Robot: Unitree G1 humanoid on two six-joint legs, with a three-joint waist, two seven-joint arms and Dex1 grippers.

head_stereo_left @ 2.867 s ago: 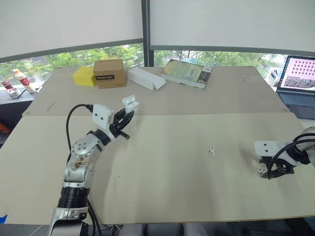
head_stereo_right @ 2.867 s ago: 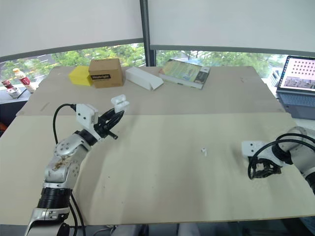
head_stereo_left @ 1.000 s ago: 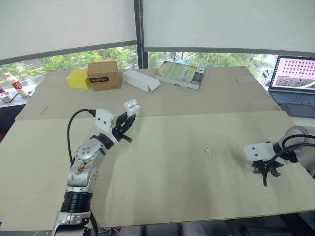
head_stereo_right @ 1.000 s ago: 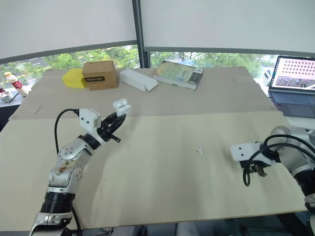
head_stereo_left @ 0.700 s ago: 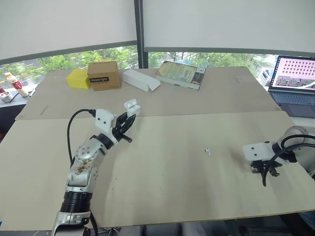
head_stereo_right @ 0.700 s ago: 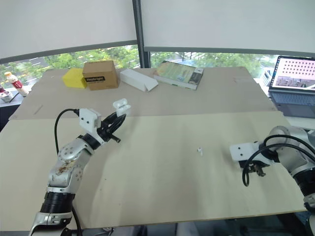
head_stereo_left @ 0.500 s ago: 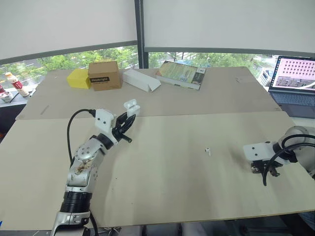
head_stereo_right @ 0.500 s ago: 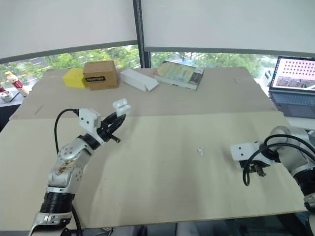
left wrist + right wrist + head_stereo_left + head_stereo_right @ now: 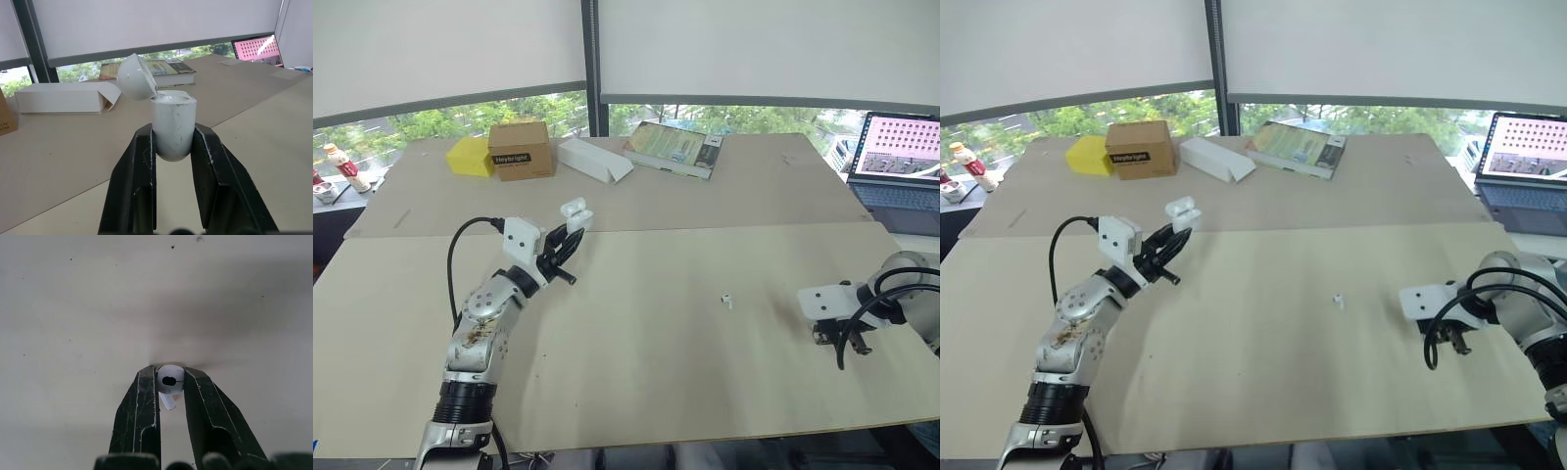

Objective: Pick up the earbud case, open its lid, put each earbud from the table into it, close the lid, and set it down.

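Earbud case stands upright in our left pincer, the two black fingers closed against its sides, raised above the bench. Its lid is swung back and open. Well to the right of the case, our right pincer hangs low over the bench, its fingers nipped on one white earbud with the stem toward the wrist. Between the case and that pincer, nearer the pincer, a second earbud lies loose on the bench. Beyond the case stand a cardboard box and a long white carton.

We judge the case picked up and opened, with loading of the first earbud in hand. Next we must carry the held earbud across to the case, turn its stem down over a socket, and release only once it is seated.
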